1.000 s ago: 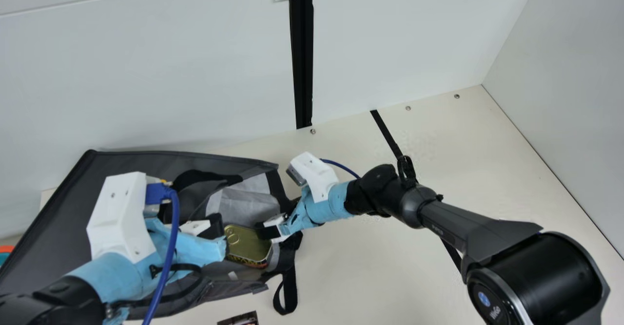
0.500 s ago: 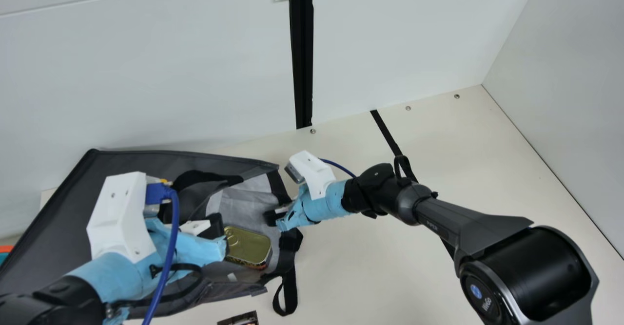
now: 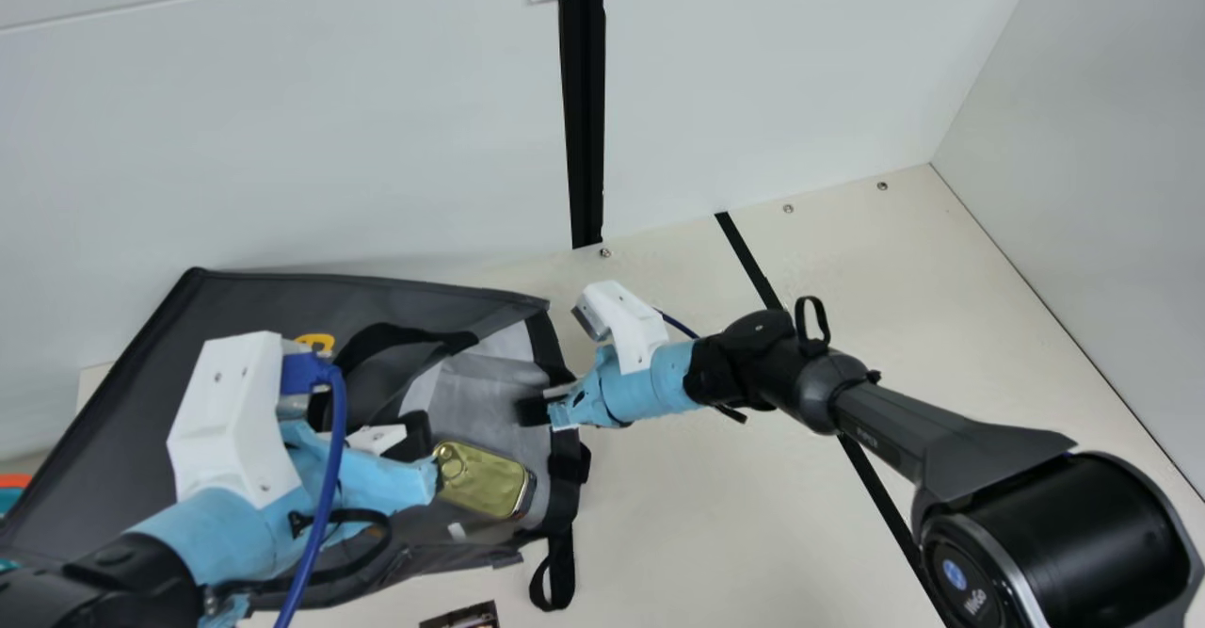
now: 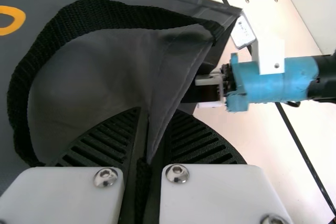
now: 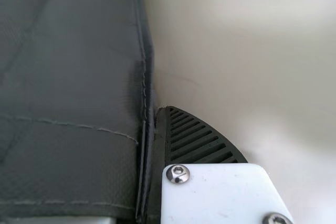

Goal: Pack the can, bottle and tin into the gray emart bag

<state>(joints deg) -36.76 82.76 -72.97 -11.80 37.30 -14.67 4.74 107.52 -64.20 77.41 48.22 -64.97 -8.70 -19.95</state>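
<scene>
Cream table (image 3: 715, 515) under the bag (image 3: 282, 303). Nearest, the left gripper (image 4: 157, 121) pinches the bag's fabric; at its mouth lies the tin (image 3: 480, 477); farther, the right gripper (image 3: 527, 410) pinches the bag's rim, likely keeping it open for packing.

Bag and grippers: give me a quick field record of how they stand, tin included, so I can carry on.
Bag: gray, lying on the cream table, mouth toward the right arm
Tin: gold lid up, on the light gray lining at the bag's mouth
Left gripper: shut on a fold of bag fabric, beside the black handle
Right gripper: at the bag's edge, seemingly pinching it
Near edge: dark printed item, partly cut off
</scene>
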